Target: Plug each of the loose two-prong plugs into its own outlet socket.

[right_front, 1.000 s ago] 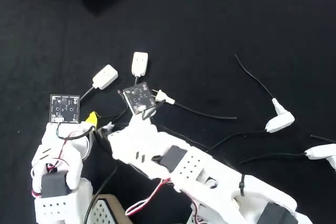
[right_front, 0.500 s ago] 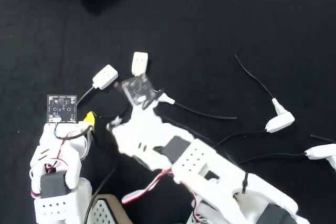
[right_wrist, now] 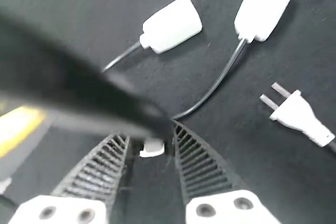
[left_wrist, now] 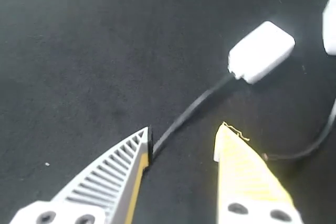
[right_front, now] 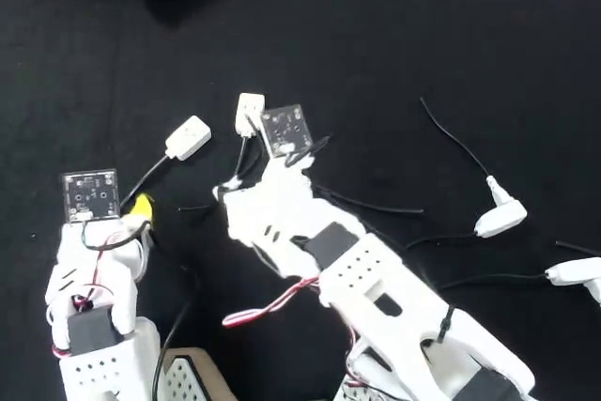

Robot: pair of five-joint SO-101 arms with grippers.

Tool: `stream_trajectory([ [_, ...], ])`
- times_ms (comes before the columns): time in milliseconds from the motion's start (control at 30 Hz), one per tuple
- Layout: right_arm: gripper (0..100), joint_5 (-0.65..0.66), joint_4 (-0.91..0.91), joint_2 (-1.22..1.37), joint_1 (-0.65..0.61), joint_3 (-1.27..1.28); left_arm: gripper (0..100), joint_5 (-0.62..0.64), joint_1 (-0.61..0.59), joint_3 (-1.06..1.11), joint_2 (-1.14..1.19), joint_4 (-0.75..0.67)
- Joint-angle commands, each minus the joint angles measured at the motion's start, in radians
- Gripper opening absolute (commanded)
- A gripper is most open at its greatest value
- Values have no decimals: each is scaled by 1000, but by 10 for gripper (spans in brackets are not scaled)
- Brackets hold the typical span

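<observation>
We see a black surface under everything. The right arm is the biggest thing on it, lying from the near right corner toward the middle. The left arm is shorter and stands at the near left.

The left end effector hangs low over the surface, its white and yellow fingers part open and holding nothing. Between them runs the black cord of the first outlet socket, though we cannot tell whether the white finger touches it.

The right end effector has its two ribbed fingers drawn close on a small white piece, pinching it. A black cable crosses right in front of that camera. We cannot tell what the piece is.

Both loose sockets are white blocks lying flat near the middle of the surface, close to each other but apart. The second outlet socket sits just beside the right arm's wrist, and its slots show in the right wrist view. Its cord curves back toward the right end effector.

A loose two-prong plug lies flat near the second outlet socket, unplugged, with both prongs bare.

Two more white plugs, already joined to sockets, lie well apart from the loose sockets. The angled plug is on the right side of the surface, and the edge plug is at its right border, each pair with two thin black cords.
</observation>
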Motion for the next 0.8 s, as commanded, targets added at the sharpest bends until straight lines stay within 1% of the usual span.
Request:
stream_trajectory([
  [0, 12, -6, 68, -2, 60, -110, 210, 48, -16, -58, 0, -32],
  [67, 12, -5, 103, -2, 94, -137, 211, 48, -15, -104, 2, -23],
  [167, 12, 5, 104, -7, 158, -159, 216, 43, 5, -248, 12, 114],
  [200, 12, 5, 101, -7, 180, -170, 227, 43, 16, -278, 28, 121],
  [233, 12, 8, 101, -4, 198, -180, 242, 43, 31, -295, 48, 104],
  [333, 12, 8, 106, -2, 239, -196, 261, 43, 48, -295, 173, -23],
  [400, 13, 8, 107, -2, 262, -199, 258, 40, 33, -311, 310, -117],
  [500, 13, 35, 107, -5, 282, -202, 257, 41, -21, -426, 578, -216],
  [567, 13, 75, 120, -2, 288, -214, 257, 41, -47, -564, 779, -216],
  [633, 13, 112, 178, -1, 296, -249, 257, 41, -61, -704, 979, -206],
  [700, 13, 166, 236, -1, 322, -297, 257, 41, -48, -837, 1157, -161],
  [767, 13, 242, 267, -1, 367, -331, 258, 40, 12, -947, 1309, -104],
])
